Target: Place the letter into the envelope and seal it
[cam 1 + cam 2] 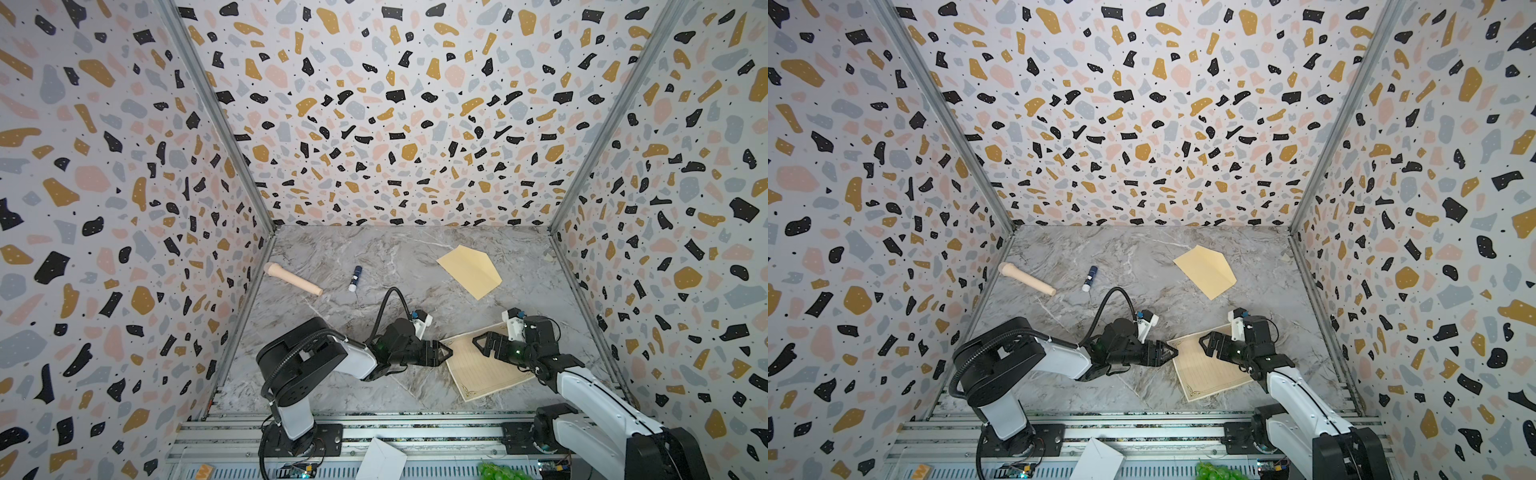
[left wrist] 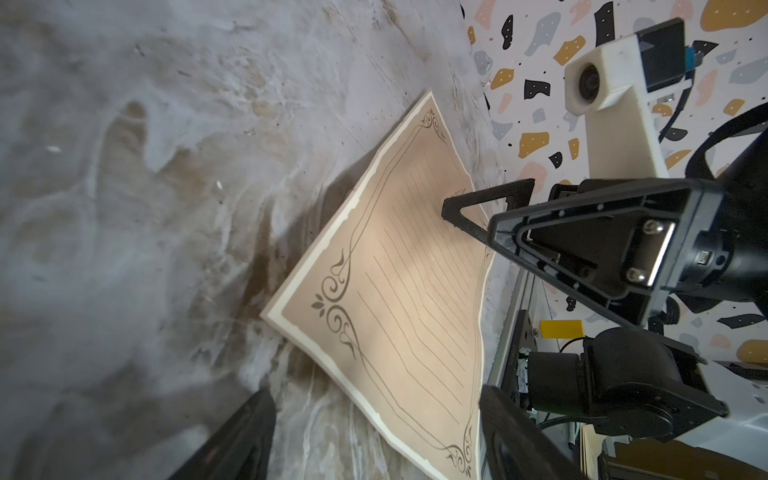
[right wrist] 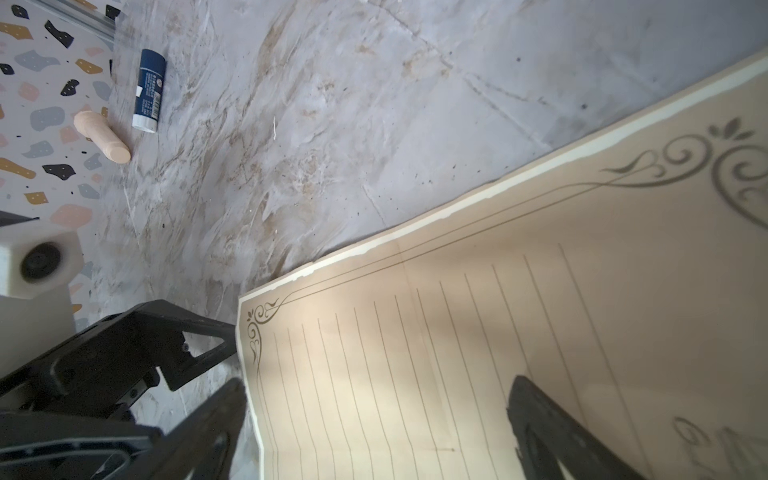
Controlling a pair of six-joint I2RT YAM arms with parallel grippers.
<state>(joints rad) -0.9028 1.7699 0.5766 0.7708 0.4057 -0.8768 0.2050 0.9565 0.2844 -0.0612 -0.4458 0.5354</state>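
- The step in hand looks like the first one: picking the letter [image 1: 484,370] up off the table [image 1: 374,257]. Nothing is in the envelope [image 1: 469,270] yet, and its flap lies open.
- The letter lies flat, face up, right under the right end effector [image 1: 480,347] and just in front of the tips of the left end effector [image 1: 445,353].
- The envelope lies well beyond both end effectors, towards the back wall and nearer the right one. It touches neither of them.
- The left end effector is partly open, with a clear gap between its jaws. In the left wrist view the near edge of the letter runs into that gap. In the right wrist view one fingertip [image 3: 226,336] sits against the sheet's corner. It has no hold on the paper yet.
- The right end effector is spread wide and holds nothing. One fingertip [image 2: 449,208] comes down onto the lined face of the sheet and seems to pin it. I cannot tell whether it really presses.
- The next move probably calls for the left jaws to shut on the paper's edge while the right tip keeps the sheet from sliding. The sheet would then be lifted and carried to the envelope.
- A glue stick [image 1: 356,277] lies well beyond the left end effector and is likely meant for the sealing.
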